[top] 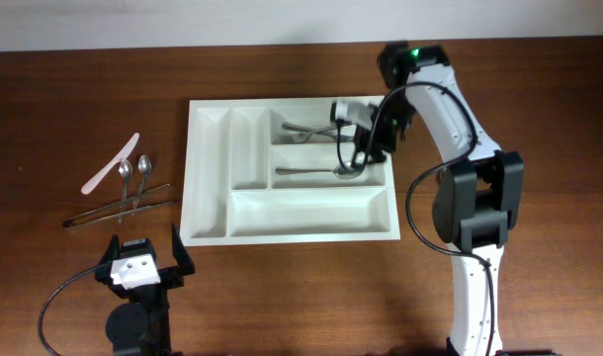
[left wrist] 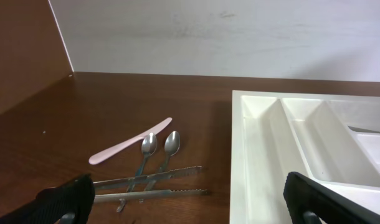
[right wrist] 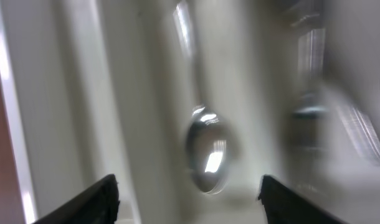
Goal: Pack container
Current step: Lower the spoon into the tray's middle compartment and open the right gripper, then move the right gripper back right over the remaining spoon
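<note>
The container (top: 209, 235) is a white cutlery tray lying mid-table. A spoon (top: 316, 171) lies in its middle right compartment, and forks (top: 301, 132) lie in the compartment behind it. My right gripper (top: 357, 156) hangs over the spoon's bowl end. In the right wrist view its gripper (right wrist: 189, 200) is open, with the spoon's bowl (right wrist: 207, 155) lying free on the container floor (right wrist: 115, 93) between the fingers. My left gripper (top: 143, 262) stays open near the front edge, holding nothing; its wrist view shows the gripper (left wrist: 190, 205) facing the wood left of the container.
Left of the tray on the wood lie a pink plastic knife (top: 111, 163), two small spoons (top: 127, 178) (top: 143, 170) and metal tongs (top: 119, 208). In the left wrist view the tongs (left wrist: 152, 186), spoons (left wrist: 147, 146) and knife (left wrist: 131, 148) lie ahead of the fingers.
</note>
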`<action>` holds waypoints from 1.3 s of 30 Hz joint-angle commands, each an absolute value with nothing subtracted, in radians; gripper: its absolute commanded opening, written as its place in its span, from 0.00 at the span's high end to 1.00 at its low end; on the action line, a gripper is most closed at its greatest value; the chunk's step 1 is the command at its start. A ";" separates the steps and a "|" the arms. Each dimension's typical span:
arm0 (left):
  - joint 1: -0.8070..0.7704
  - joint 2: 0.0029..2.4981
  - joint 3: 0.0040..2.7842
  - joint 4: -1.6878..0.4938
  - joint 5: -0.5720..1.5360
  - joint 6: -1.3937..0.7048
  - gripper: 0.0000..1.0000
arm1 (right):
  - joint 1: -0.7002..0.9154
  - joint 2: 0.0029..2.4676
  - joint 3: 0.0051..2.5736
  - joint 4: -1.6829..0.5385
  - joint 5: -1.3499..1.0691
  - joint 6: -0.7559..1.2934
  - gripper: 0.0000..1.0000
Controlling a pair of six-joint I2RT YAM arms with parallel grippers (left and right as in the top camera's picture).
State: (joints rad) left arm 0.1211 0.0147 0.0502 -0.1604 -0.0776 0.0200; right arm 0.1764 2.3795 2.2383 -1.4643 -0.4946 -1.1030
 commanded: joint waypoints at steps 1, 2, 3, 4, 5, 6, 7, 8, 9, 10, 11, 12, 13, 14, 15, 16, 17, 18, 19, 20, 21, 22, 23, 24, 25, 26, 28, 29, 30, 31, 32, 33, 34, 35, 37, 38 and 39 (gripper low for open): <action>0.128 0.012 0.045 -0.158 -0.066 0.039 0.01 | 0.156 2.375 2.406 -1.453 -0.523 -0.822 0.26; 0.128 0.012 0.045 -0.158 -0.067 0.039 0.01 | 0.146 2.375 2.456 -1.441 -0.511 -0.733 0.26; 0.128 0.012 0.045 -0.158 -0.066 0.039 0.01 | 0.137 2.375 2.489 -1.432 -0.495 -0.661 0.28; 0.128 0.012 0.045 -0.158 -0.067 0.039 0.01 | 0.122 2.375 2.532 -1.423 -0.461 -0.560 0.31; 0.128 0.012 0.045 -0.158 -0.066 0.039 0.01 | 0.108 2.375 2.564 -1.418 -0.423 -0.483 0.36; 0.128 0.012 0.045 -0.158 -0.067 0.039 0.01 | 0.093 2.375 2.588 -1.414 -0.384 -0.422 0.40; 0.128 0.012 0.045 -0.158 -0.067 0.039 0.01 | 0.076 2.375 2.601 -1.412 -0.356 -0.378 0.42; 0.128 0.012 0.045 -0.158 -0.067 0.039 0.01 | 0.054 2.375 2.609 -1.413 -0.331 -0.339 0.42; 0.128 0.012 0.045 -0.158 -0.066 0.039 0.01 | 0.035 2.375 2.609 -1.415 -0.309 -0.302 0.42; 0.128 0.012 0.045 -0.158 -0.067 0.039 0.01 | 0.015 2.376 2.608 -1.425 -0.291 -0.266 0.42; 0.128 0.012 0.045 -0.158 -0.066 0.039 0.01 | -0.004 2.376 2.601 -1.437 -0.279 -0.243 0.41; 0.128 0.012 0.045 -0.158 -0.067 0.039 0.01 | -0.027 2.376 2.590 -1.451 -0.274 -0.225 0.41; 0.128 0.012 0.045 -0.158 -0.067 0.039 0.01 | -0.049 2.376 2.580 -1.467 -0.275 -0.220 0.48; 0.128 0.012 0.045 -0.158 -0.067 0.039 0.01 | -0.064 2.376 2.572 -1.478 -0.275 -0.218 0.49; 0.128 0.012 0.045 -0.158 -0.067 0.039 0.01 | -0.081 2.376 2.560 -1.488 -0.274 -0.218 0.50; 0.128 0.012 0.045 -0.158 -0.067 0.039 0.01 | -0.100 2.376 2.544 -1.494 -0.270 -0.215 0.50; 0.128 0.012 0.045 -0.158 -0.067 0.039 0.01 | -0.116 2.376 2.531 -1.497 -0.250 -0.194 0.50; 0.128 0.012 0.045 -0.158 -0.067 0.039 0.01 | -0.130 2.376 2.516 -1.500 -0.233 -0.179 0.49; 0.128 0.012 0.045 -0.158 -0.067 0.039 0.01 | -0.142 2.376 2.499 -1.501 -0.221 -0.174 0.48; 0.128 0.012 0.045 -0.158 -0.067 0.039 0.01 | -0.154 2.376 2.479 -1.501 -0.214 -0.174 0.46; 0.128 0.012 0.045 -0.158 -0.066 0.039 0.01 | -0.166 2.376 2.456 -1.503 -0.212 -0.175 0.44; 0.128 0.012 0.045 -0.158 -0.066 0.039 0.01 | -0.172 2.376 2.435 -1.504 -0.212 -0.175 0.44; 0.128 0.012 0.045 -0.158 -0.066 0.039 0.01 | -0.178 2.377 2.406 -1.503 -0.208 -0.175 0.46; 0.128 0.012 0.045 -0.158 -0.067 0.039 0.01 | -0.178 2.377 2.383 -1.501 -0.202 -0.175 0.51; 0.128 0.012 0.045 -0.158 -0.066 0.039 0.01 | -0.178 2.377 2.348 -1.500 -0.192 -0.175 0.59; 0.128 0.012 0.045 -0.158 -0.066 0.039 0.01 | -0.178 2.377 2.326 -1.496 -0.187 -0.175 0.60; 0.128 0.012 0.045 -0.158 -0.067 0.039 0.01 | -0.175 2.377 2.273 -1.483 -0.186 -0.174 0.60; 0.128 0.012 0.045 -0.158 -0.067 0.039 0.01 | -0.174 2.377 2.249 -1.476 -0.186 -0.174 0.60; 0.128 0.012 0.045 -0.158 -0.067 0.039 0.01 | -0.172 2.377 2.225 -1.466 -0.186 -0.174 0.59; 0.128 0.012 0.045 -0.158 -0.067 0.039 0.01 | -0.171 2.377 2.199 -1.457 -0.186 -0.174 0.57; 0.128 0.012 0.045 -0.158 -0.067 0.039 0.01 | -0.170 2.377 2.179 -1.447 -0.186 -0.173 0.55; 0.128 0.012 0.045 -0.158 -0.067 0.039 0.01 | -0.170 2.377 2.159 -1.435 -0.185 -0.164 0.53; 0.128 0.012 0.045 -0.158 -0.067 0.039 0.01 | -0.170 2.377 2.141 -1.423 -0.180 -0.150 0.53; 0.128 0.012 0.045 -0.158 -0.066 0.039 0.01 | -0.170 2.377 2.125 -1.411 -0.175 -0.142 0.52; 0.128 0.012 0.045 -0.158 -0.067 0.039 0.01 | -0.170 2.377 2.094 -1.380 -0.171 -0.132 0.52; 0.128 0.012 0.045 -0.158 -0.067 0.039 0.01 | -0.170 2.377 2.083 -1.366 -0.163 -0.115 0.51; 0.128 0.012 0.045 -0.158 -0.067 0.039 0.01 | -0.170 2.377 2.074 -1.351 -0.156 -0.101 0.51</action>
State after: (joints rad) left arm 0.1211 0.0147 0.0502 -0.1604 -0.0776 0.0200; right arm -0.1749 2.3798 2.0991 -1.3712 -0.1856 -0.1463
